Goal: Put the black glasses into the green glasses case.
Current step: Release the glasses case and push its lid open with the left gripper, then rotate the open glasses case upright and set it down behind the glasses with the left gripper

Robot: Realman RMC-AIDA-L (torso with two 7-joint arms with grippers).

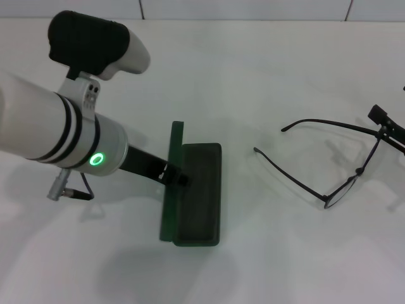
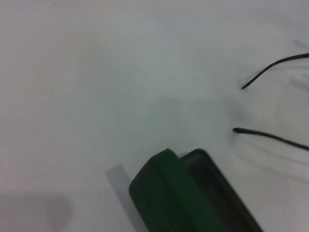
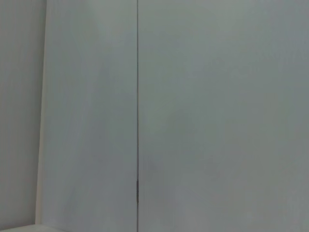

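Note:
The green glasses case (image 1: 199, 193) lies open at the table's middle, its dark lining facing up and its lid (image 1: 171, 190) standing on edge on the left side. My left gripper (image 1: 175, 174) is shut on that lid, holding it upright. The black glasses (image 1: 342, 190) hang tilted at the right, unfolded, with both temple arms pointing toward the case. My right gripper (image 1: 381, 130) grips their frame at the picture's right edge. The left wrist view shows the case's end (image 2: 193, 203) and the two temple tips (image 2: 270, 136).
The white table (image 1: 285, 253) carries only the case. A gap of bare table separates the temple tips from the case's right wall. The right wrist view holds only a pale panel with a thin dark seam (image 3: 137, 121).

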